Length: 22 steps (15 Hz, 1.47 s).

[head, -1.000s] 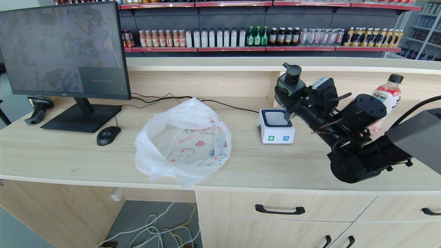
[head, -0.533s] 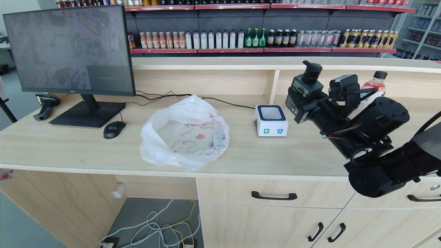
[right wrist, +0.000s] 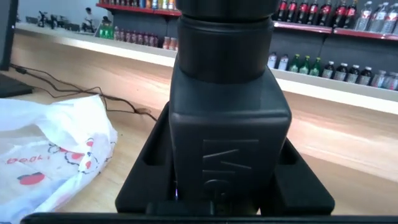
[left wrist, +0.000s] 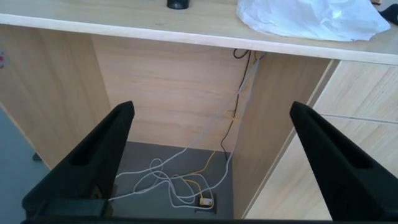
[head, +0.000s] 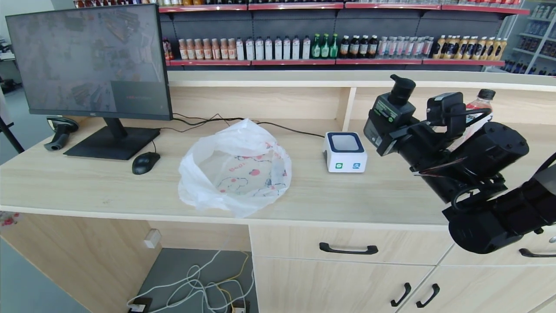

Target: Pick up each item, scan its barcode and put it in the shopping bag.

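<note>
My right gripper (head: 389,135) is shut on a black pump bottle (head: 388,114), held upright in the air just right of the white barcode scanner (head: 344,152). In the right wrist view the black pump bottle (right wrist: 227,124) stands between the gripper's fingers (right wrist: 149,171). The white shopping bag (head: 236,171) lies open on the counter, left of the scanner, and shows again as the shopping bag (right wrist: 50,149). A clear drink bottle with a black cap (head: 477,108) stands on the counter behind the right arm. My left gripper (left wrist: 211,111) hangs open below the counter edge, holding nothing.
A monitor (head: 91,65), a mouse (head: 145,162) and a handheld scanner (head: 58,132) sit on the counter's left part. Cables run behind the bag. Drawers (head: 347,248) lie under the counter (head: 347,195), with loose wires on the floor (left wrist: 180,186).
The head view has shifted. Against the scanner, my right gripper with the black bottle has moved from over the scanner to its right side.
</note>
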Tool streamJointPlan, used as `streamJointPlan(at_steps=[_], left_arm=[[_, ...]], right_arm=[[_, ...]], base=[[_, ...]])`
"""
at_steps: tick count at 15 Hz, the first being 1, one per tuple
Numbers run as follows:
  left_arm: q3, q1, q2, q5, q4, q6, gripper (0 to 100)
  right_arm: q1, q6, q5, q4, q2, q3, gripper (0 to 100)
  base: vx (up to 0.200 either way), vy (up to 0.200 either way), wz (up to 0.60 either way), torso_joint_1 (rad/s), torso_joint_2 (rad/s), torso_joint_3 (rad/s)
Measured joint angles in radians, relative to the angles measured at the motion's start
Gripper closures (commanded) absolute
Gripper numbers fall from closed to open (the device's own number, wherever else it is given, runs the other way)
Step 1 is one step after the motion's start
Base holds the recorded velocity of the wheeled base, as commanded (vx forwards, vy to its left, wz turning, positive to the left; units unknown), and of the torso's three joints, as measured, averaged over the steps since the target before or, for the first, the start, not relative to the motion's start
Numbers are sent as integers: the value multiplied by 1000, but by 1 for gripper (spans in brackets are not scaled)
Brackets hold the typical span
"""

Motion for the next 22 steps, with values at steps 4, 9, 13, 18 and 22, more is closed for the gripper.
streamJointPlan(at_steps=[4,9,13,18,22], left_arm=[[0,0,0,0,0,0,0],[0,0,0,0,0,0,0],[0,-1,0,0,1,0,0],[0,0,0,0,0,0,0],[0,0,0,0,0,0,0]], right_arm=[[29,10,2,3,-9,3,100],[64,31,2,3,-9,5,100],[66,35,3,3,9,34,100],[55,35,2,3,70,37,100],[32,36,1,3,129,5,100]], base=[[0,0,600,8,5,0],[0,0,480,2,0,2],[0,0,0,0,0,0],[0,0,0,0,0,0],[0,0,0,0,0,0]])
